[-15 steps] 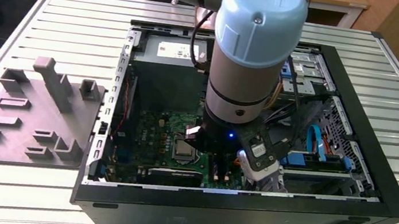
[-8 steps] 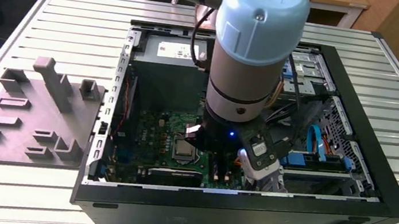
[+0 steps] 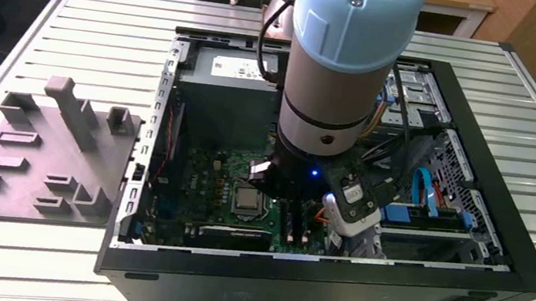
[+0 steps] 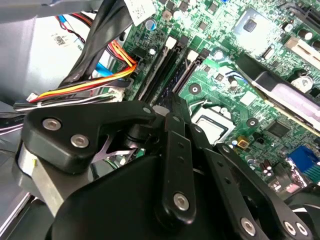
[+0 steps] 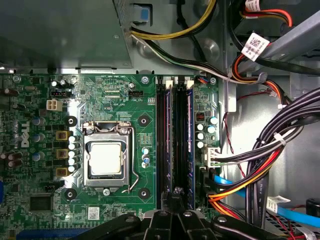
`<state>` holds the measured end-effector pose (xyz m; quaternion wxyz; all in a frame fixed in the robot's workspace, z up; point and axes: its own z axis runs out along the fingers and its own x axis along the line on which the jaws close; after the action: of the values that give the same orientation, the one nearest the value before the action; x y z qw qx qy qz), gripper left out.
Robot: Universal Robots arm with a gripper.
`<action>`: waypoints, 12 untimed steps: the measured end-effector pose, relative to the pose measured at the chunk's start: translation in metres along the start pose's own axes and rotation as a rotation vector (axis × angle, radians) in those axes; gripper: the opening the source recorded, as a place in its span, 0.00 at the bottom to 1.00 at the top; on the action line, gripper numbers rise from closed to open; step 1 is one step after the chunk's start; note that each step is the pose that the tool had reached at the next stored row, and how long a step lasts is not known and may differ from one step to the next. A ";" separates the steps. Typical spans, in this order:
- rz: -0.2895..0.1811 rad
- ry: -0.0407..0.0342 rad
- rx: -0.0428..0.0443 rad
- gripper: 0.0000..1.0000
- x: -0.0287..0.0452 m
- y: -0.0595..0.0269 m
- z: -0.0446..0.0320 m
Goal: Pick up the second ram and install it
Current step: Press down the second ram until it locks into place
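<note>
I find the second ram (image 5: 169,135) standing on edge in its black slot, on the exterior view's right of the silver processor (image 5: 106,159). My gripper (image 5: 174,199) sits over one end of it, fingers drawn together. The stick is light, thin and stiff, and I think it could crack, so only the long edges are good to hold. Another blue stick (image 5: 190,135) stands just beside it, and a bundle of cables (image 5: 260,165) crowds in near that one.
</note>
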<state>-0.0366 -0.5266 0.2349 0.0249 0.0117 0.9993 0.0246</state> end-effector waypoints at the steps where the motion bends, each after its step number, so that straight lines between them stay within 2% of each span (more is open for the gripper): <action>1: 0.000 0.0000 -0.0001 0.10 0.0000 0.0000 0.0000; 12: 0.000 0.0001 0.0002 0.10 0.0000 0.0000 -0.0007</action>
<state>-0.0366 -0.5267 0.2356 0.0249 0.0117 0.9993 0.0246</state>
